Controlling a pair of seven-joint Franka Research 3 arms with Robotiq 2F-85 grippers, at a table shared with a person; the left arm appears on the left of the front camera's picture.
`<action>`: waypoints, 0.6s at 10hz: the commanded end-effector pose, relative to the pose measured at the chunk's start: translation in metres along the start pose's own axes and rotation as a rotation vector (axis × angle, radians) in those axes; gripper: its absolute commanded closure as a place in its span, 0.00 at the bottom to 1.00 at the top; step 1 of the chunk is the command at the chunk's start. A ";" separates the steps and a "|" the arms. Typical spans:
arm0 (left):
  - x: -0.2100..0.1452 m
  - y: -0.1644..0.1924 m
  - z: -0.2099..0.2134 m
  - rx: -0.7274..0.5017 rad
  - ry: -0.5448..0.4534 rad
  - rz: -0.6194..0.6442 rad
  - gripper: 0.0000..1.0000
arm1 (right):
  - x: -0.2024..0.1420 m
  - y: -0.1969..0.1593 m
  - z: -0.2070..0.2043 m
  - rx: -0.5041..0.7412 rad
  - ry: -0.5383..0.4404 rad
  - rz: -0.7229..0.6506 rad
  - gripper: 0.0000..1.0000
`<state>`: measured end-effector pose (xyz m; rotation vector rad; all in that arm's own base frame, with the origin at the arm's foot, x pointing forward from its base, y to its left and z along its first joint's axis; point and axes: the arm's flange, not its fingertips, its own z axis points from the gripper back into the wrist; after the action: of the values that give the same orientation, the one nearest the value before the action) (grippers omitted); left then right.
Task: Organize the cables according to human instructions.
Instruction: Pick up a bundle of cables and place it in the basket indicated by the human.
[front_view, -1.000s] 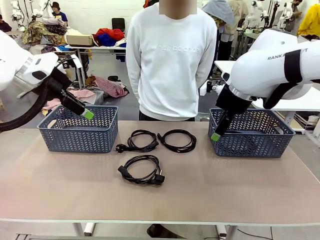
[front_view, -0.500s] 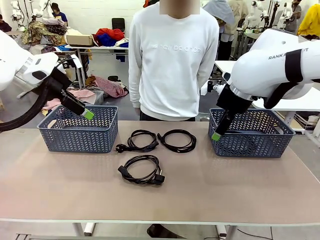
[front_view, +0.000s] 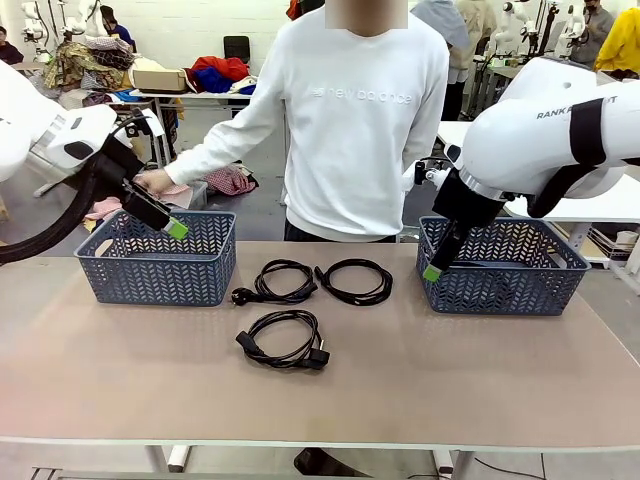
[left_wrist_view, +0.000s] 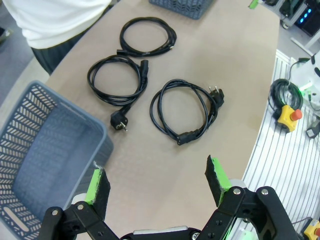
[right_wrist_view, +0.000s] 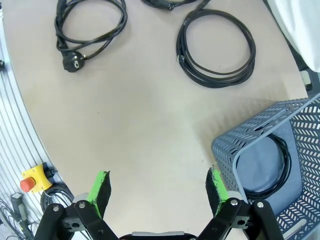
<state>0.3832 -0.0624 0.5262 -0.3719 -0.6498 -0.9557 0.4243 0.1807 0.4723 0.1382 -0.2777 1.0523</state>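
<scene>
Left hand (left_wrist_view: 156, 172): green pads spread wide, nothing between them, hanging over the near rim of a blue-grey plastic lattice basket (front_view: 150, 275) at the table's left end. Right hand (right_wrist_view: 158, 177): likewise wide open and empty, angled down at the inner corner of a matching blue-grey lattice basket (front_view: 500, 290) at the right end.

Beige table (front_view: 450, 380), mid-area: nearest coiled thin black power cord (front_view: 318, 358) lies alone, with a chunky plug at each end. Just beyond it, two more coiled black cords lie side by side, close but apart: the left one (front_view: 300, 290) with its round plug pointing at the left basket, the right one (front_view: 355, 300) a flatter ring.

Fourth black cord (right_wrist_view: 288, 160) lies curled on the floor of the right basket.

Far edge: person in a white sweatshirt (front_view: 350, 130), one arm stretched toward the left side, the person's hand (front_view: 152, 182) just behind the left arm's wrist.
</scene>
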 end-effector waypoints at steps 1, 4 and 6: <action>-0.002 0.002 0.000 -0.020 -0.022 -0.009 0.00 | 0.003 -0.001 0.002 -0.006 -0.002 -0.001 0.00; -0.002 0.002 0.000 -0.020 -0.022 -0.009 0.00 | 0.003 -0.001 0.002 -0.006 -0.002 -0.001 0.00; -0.002 0.002 0.000 -0.020 -0.022 -0.009 0.00 | 0.003 -0.001 0.002 -0.006 -0.002 -0.001 0.00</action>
<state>0.3832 -0.0624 0.5262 -0.3720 -0.6498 -0.9557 0.4242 0.1808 0.4723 0.1382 -0.2777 1.0526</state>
